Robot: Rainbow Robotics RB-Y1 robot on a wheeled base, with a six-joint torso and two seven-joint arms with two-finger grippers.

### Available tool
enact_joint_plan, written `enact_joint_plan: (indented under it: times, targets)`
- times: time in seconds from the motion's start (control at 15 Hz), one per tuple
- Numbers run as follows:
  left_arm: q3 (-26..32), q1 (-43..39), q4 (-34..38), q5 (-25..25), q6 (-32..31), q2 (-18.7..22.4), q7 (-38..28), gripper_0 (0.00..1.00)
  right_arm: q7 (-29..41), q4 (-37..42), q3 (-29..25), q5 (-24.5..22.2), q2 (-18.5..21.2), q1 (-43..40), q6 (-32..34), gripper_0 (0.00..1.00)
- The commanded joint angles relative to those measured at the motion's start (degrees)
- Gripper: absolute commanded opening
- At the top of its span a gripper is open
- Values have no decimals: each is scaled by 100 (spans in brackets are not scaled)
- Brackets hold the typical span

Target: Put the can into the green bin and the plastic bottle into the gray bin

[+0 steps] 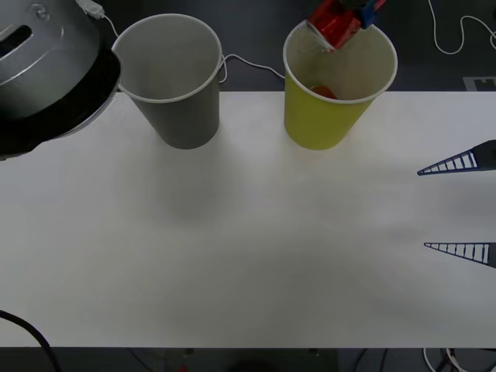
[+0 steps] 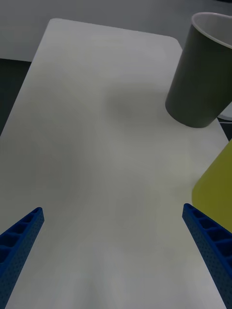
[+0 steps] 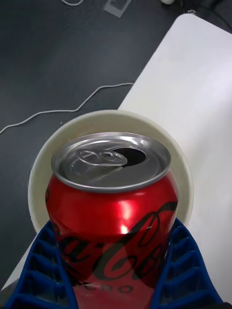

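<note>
The left gripper (image 3: 116, 285) holds the can (image 1: 335, 23) above the far rim of the green bin (image 1: 319, 116), its blue fingers (image 3: 41, 270) closed against the can's red sides. In the front view the can is tilted over the bin's mouth; from the left wrist its silver top (image 3: 111, 161) shows with the tab opening punched through, and the bin's pale rim (image 3: 43, 154) rings it from below. Something orange (image 1: 323, 91) lies low inside the green bin; I cannot tell what it is.

The gray bin (image 1: 182, 108) stands upright on the white worktop (image 1: 248, 256), beside the green bin and apart from it, both near the far edge.

The right gripper (image 1: 457, 208) waits at the worktop's right side, fingers (image 2: 21, 241) spread wide and holding nothing, pointing toward the bins.
</note>
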State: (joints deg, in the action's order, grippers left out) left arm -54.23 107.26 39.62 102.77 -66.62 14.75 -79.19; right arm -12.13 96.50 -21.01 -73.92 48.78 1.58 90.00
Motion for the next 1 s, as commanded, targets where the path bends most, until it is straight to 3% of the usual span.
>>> enact_joint_plan:
  times: [0.07, 0.53, 0.6, 0.67, 0.73, 1.0]
  targets:
    - [-9, 49, -482, 130, 465, -368, 8, 1, 0, 0, 0, 0, 0, 0, 0, 100]
    - [-9, 49, -772, 191, 773, -552, 17, 4, 0, 0, 0, 0, 0, 0, 0, 100]
    - [-9, 49, -772, 191, 808, -552, 44, 19, 0, 0, 0, 0, 0, 0, 0, 100]
    - [-9, 49, -781, 182, 826, -561, 61, 68, 0, 0, 0, 0, 0, 0, 0, 100]
    - [-9, 49, -781, 182, 835, -552, 61, 100, 0, 0, 0, 0, 0, 0, 0, 100]
    - [-9, 49, -781, 24, 852, -500, 105, 100, 0, 0, 0, 0, 0, 0, 0, 100]
